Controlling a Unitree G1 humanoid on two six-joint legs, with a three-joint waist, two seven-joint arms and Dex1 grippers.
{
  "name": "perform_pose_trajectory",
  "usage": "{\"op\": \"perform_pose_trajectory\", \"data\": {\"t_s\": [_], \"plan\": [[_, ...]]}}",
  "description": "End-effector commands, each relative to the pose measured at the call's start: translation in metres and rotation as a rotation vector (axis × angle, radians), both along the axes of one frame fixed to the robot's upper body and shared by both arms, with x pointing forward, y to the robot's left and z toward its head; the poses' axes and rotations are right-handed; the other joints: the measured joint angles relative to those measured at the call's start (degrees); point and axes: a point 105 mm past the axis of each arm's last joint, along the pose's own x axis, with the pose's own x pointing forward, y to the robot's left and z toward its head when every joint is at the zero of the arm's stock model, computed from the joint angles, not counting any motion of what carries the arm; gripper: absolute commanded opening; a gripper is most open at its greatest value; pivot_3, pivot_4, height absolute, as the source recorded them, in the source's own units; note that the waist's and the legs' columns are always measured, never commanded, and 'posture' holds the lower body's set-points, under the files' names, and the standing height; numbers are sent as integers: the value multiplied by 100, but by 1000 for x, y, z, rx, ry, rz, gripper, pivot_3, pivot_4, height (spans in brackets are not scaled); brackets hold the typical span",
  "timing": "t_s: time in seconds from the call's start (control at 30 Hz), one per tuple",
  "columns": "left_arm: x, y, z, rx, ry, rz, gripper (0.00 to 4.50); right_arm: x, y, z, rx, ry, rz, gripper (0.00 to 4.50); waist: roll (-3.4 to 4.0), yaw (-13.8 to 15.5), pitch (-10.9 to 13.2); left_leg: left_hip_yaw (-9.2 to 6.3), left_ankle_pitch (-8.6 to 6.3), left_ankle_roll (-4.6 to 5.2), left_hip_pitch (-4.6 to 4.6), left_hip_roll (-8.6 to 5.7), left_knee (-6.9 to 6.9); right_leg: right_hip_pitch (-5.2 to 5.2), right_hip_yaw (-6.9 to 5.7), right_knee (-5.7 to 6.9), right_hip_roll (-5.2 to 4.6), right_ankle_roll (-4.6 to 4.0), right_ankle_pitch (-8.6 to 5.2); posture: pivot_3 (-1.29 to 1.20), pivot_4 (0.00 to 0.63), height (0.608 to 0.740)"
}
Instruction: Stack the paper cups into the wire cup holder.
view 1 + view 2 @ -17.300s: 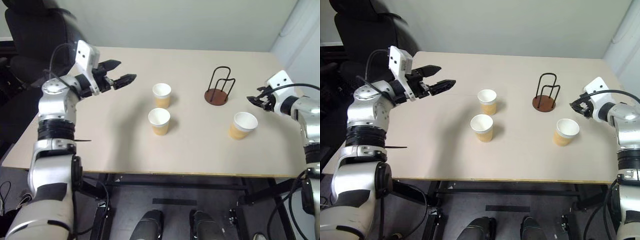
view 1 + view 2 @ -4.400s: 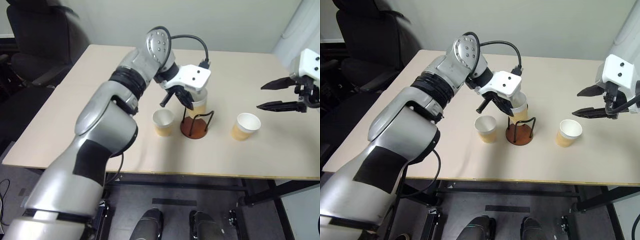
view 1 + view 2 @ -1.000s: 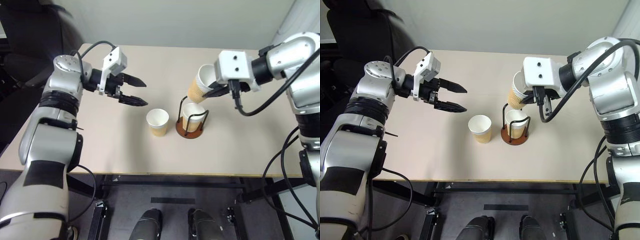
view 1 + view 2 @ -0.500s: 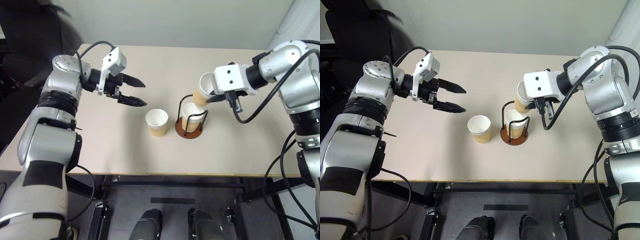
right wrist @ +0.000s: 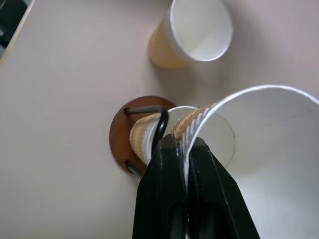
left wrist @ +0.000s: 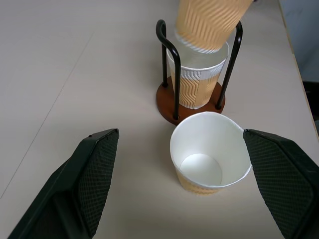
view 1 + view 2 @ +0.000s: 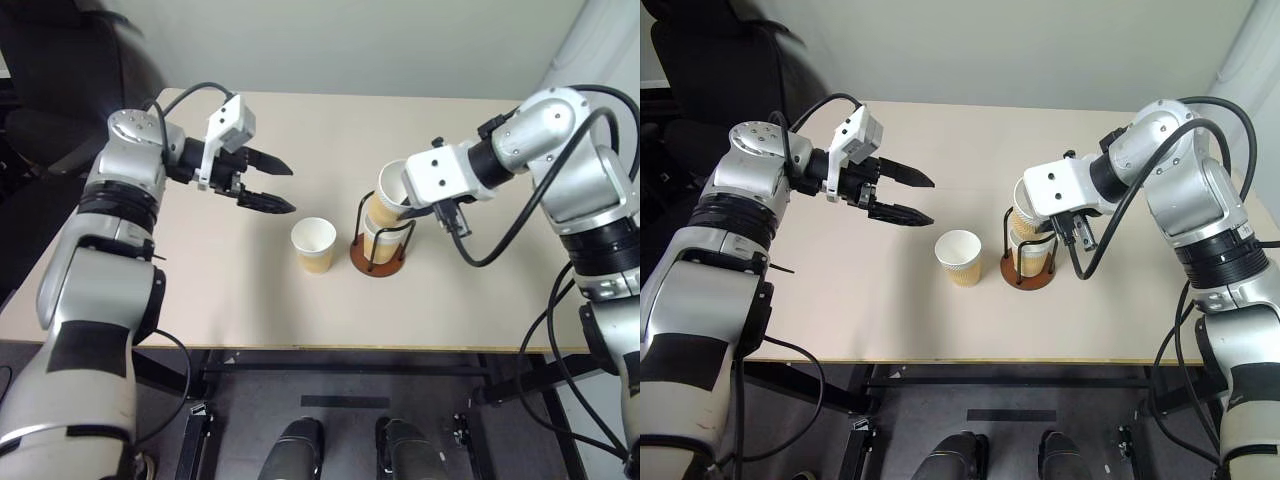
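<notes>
The wire cup holder (image 7: 372, 266) stands mid-table with one paper cup (image 6: 197, 87) seated upright inside its black loops. My right gripper (image 5: 182, 143) is shut on the rim of a second paper cup (image 7: 383, 197). That cup is tilted, and its bottom is at the mouth of the seated cup. A third paper cup (image 7: 314, 244) stands upright on the table just left of the holder. My left gripper (image 7: 291, 189) hovers open above the table, left of that loose cup, with nothing between its fingers.
The beige table (image 7: 200, 290) has its front edge near me and its left edge beside a black office chair (image 7: 60, 60). A pale wall runs behind the table's far edge.
My right gripper has moved to the left with its cup, tilting it and bringing its bottom over the cup seated in the holder. The left arm has come down a little and turned.
</notes>
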Motion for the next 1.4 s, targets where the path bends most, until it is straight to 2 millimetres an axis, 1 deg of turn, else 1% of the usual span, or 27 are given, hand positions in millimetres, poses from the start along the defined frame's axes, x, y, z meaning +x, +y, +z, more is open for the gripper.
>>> {"op": "perform_pose_trajectory", "data": {"t_s": [0.03,0.27,0.57,0.67,0.73,0.9,0.97,1.03,1.07,1.1,1.13,1.2,1.27,1.33,1.4], "plan": [[-6,-6,19,-10,-48,-56,4290,1,0,1,-34,-34,22,30,1,1,0,-5,0,0,0,2,-1,-1,0,1,-3,1,1,0,150,740],[-7,-6,20,-9,-47,-61,4290,3,0,-6,-85,-28,51,30,-1,-8,0,-2,2,-2,2,3,-1,0,1,1,2,3,7,0,150,740],[-7,-9,20,-10,-45,-70,4290,3,11,-8,-93,-25,85,30,-4,-11,-2,-7,2,-2,7,3,0,5,2,0,-2,-9,3,0,150,740],[-7,-9,20,-10,-46,-72,4290,2,15,-7,-82,-16,94,615,-4,-16,-2,-11,2,0,8,5,0,5,4,1,-2,-12,6,0,150,740],[-7,-10,20,-10,-46,-73,4290,1,16,-6,-78,-12,98,1260,-4,-20,-3,-12,0,3,9,4,-2,5,2,1,2,-18,9,0,150,740],[-8,-10,20,-10,-45,-75,4290,1,20,-1,-42,-11,99,3095,-3,-17,-2,-18,5,5,5,5,-1,4,-1,0,2,-26,15,0,150,740],[-7,-10,20,-10,-45,-75,4290,-2,23,2,-9,-1,101,3844,-2,-18,-1,-21,5,5,5,5,-1,4,1,0,-1,-25,17,0,150,740],[-7,-11,20,-12,-45,-75,4290,-3,29,10,63,11,95,4458,-2,-17,-2,-15,7,3,6,2,-2,2,-2,1,5,-27,17,0,150,740],[-7,-11,20,-13,-44,-76,4290,-4,31,13,96,18,90,4458,-3,-22,-2,-18,7,2,4,5,-2,3,1,0,2,-26,17,0,150,740],[-7,-11,20,-16,-44,-74,4290,-7,34,21,162,38,78,4458,-3,-21,-2,-14,12,-5,5,3,-3,1,-1,1,7,-27,17,0,150,740],[-6,-12,20,-19,-46,-74,4290,-9,36,30,239,61,60,4458,-1,-16,-1,-14,13,-8,5,2,-4,0,-2,1,6,-28,16,0,150,740],[-6,-11,15,14,-36,-71,4290,-16,33,49,394,116,12,4458,-3,-5,-1,-11,23,-23,1,2,-5,-2,-2,0,7,-28,16,0,150,740],[-7,-10,10,55,-41,-77,4290,-25,21,54,455,157,-29,4458,-3,15,-2,-16,23,-23,-3,4,-6,-1,0,-4,1,-30,14,0,150,740],[-9,-10,11,76,-65,-92,4290,-33,8,57,499,198,-72,4458,-7,52,-4,-17,22,-24,-5,1,-6,1,-3,-7,2,-37,10,0,150,740],[-9,-11,13,106,-98,-105,4290,-35,-2,61,529,199,-116,4458,-8,56,-4,-11,20,-24,-1,-2,-4,4,-6,-9,5,-43,6,0,150,740]]}}
